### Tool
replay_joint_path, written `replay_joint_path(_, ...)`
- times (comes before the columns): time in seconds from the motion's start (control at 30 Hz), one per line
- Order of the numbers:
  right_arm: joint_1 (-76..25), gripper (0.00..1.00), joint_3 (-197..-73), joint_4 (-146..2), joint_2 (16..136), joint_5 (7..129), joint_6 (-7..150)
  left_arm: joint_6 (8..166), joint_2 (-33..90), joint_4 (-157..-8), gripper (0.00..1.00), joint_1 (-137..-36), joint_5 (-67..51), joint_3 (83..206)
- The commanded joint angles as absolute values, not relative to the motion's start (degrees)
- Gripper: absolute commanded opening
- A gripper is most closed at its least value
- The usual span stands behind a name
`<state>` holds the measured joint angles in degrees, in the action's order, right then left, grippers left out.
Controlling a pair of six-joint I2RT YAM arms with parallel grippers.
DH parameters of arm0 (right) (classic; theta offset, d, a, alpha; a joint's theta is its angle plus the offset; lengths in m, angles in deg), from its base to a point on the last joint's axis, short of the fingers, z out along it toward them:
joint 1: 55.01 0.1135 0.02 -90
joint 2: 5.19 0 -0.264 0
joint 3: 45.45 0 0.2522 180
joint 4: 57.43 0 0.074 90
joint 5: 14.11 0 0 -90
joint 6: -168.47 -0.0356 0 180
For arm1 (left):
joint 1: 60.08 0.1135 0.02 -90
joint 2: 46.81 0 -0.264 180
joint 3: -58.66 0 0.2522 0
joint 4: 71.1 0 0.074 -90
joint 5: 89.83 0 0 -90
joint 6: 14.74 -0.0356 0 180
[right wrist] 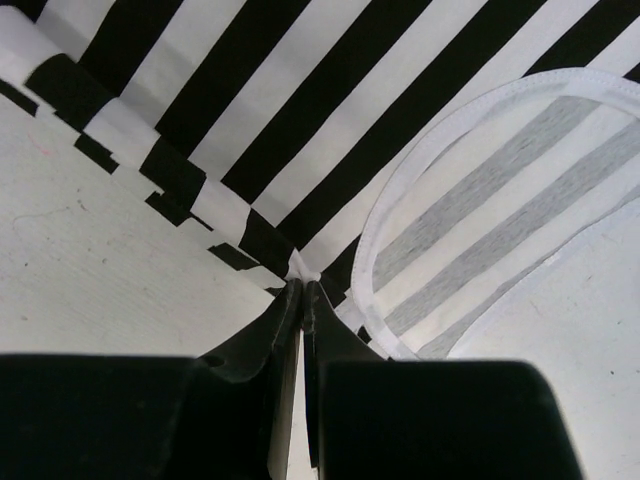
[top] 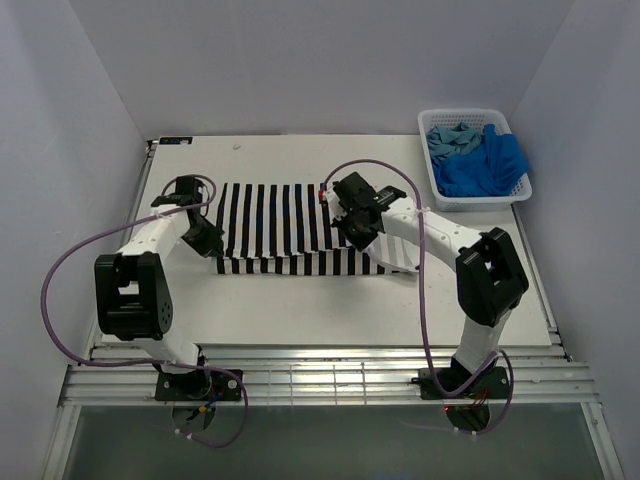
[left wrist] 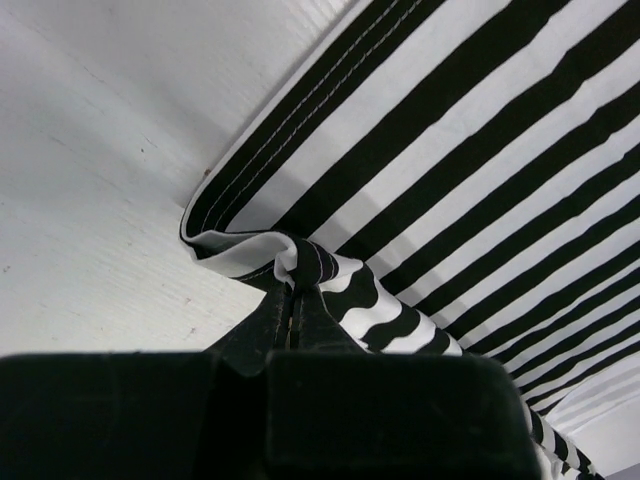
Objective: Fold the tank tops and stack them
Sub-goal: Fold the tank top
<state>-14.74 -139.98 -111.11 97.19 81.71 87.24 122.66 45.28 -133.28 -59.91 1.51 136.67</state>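
The black-and-white striped tank top [top: 280, 225] lies folded on the table's middle, its stripes running front to back. My left gripper [top: 213, 245] is shut on its near left corner, and the cloth bunches at the tips [left wrist: 292, 290]. My right gripper [top: 352, 235] is shut on the top's right part; the wrist view shows its tips [right wrist: 303, 285] pinching a fold beside the white-trimmed opening [right wrist: 420, 170]. The royal blue top [top: 490, 165] and the teal-blue top [top: 450, 138] lie crumpled in the basket.
The white lattice basket [top: 478, 200] stands at the back right corner of the white table [top: 300, 310]. White walls close in the left, back and right sides. Purple cables loop off both arms.
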Motion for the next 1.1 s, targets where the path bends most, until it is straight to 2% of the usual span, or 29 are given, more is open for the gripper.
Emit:
replay_joint_path(0.0,-16.3,0.08,-144.7,-112.4,99.1,83.1,89.3,122.7,46.3,-133.5,0.0,-58.3,2.6,140.1)
replay_joint_path(0.67,-19.7,0.08,-154.4,-112.4,108.4,82.0,90.3,124.6,56.4,-133.2,0.0,-58.1,4.9,146.5)
replay_joint_path(1.0,-20.4,0.08,-154.1,-111.4,109.8,82.2,89.1,126.3,60.2,-132.8,0.0,-57.8,3.8,150.3)
replay_joint_path(1.03,-20.6,0.08,-154.3,-111.1,110.3,82.1,89.1,126.7,60.5,-132.8,0.01,-57.8,4.5,150.3)
replay_joint_path(1.07,-20.6,0.08,-154.6,-111.1,110.6,82.6,89.1,127.0,60.8,-132.8,0.07,-57.8,4.6,150.5)
